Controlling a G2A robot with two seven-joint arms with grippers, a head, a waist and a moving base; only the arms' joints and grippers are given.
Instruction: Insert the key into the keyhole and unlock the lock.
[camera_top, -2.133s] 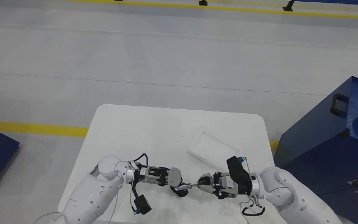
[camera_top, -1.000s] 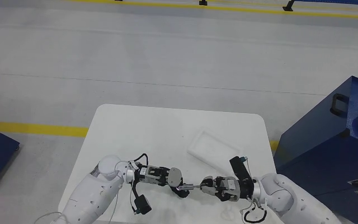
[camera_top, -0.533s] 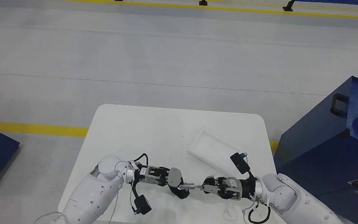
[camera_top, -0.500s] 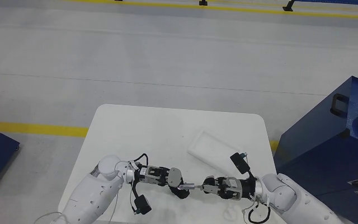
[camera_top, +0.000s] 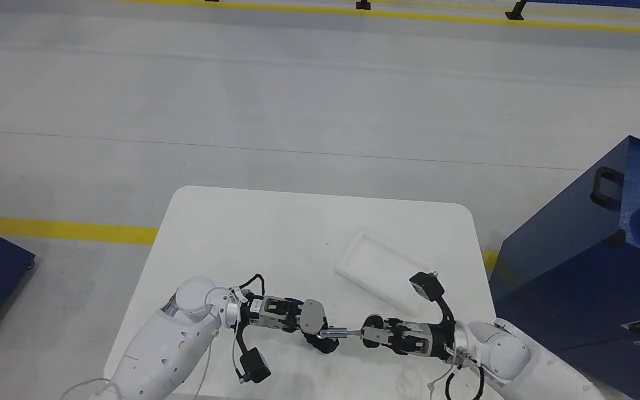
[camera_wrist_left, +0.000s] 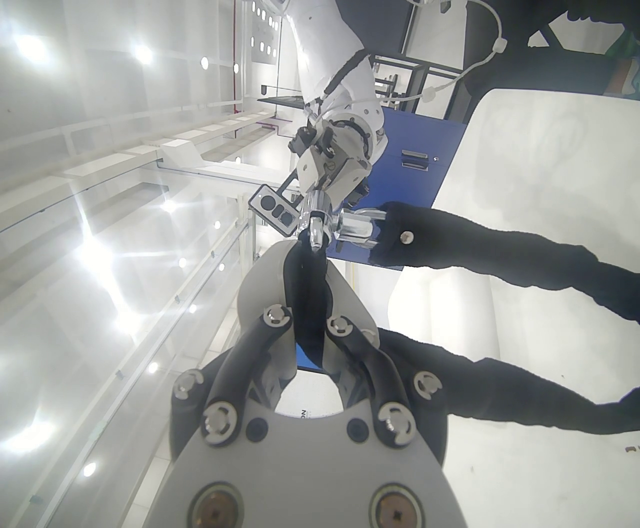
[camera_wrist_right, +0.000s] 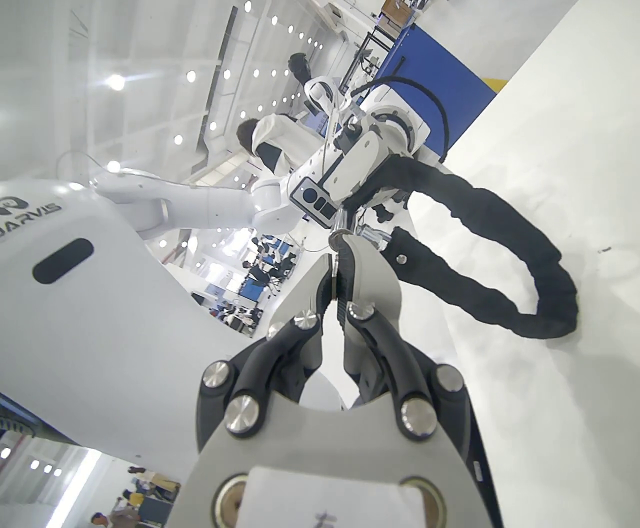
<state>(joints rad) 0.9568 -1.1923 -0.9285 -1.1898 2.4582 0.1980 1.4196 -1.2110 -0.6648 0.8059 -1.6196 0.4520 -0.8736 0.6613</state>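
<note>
The 2 grippers meet tip to tip at the near edge of the white table (camera_top: 230, 240). The left gripper (camera_wrist_left: 307, 262) is closed tight on the black end of the lock (camera_wrist_left: 500, 260), just behind its shiny metal head. The rest of the lock is a long black rope. It bends in a loop and hangs above the table.

The right gripper (camera_wrist_right: 336, 277) is pinched shut on the key (camera_top: 347, 332), with just a thin gap between its fingers. From above, the key looks like a thin silver bar. It runs from the right gripper straight to the shiny head of the lock. I cannot tell how deep it sits in the keyhole.

A bit farther back, a flat white tray (camera_top: 385, 265) lies on the table, apart from both grippers. Past the table on the right stands a big blue cabinet (camera_top: 580, 250). Far off, 2 yellow lines (camera_top: 80, 232) cross the grey floor (camera_top: 300, 100).
</note>
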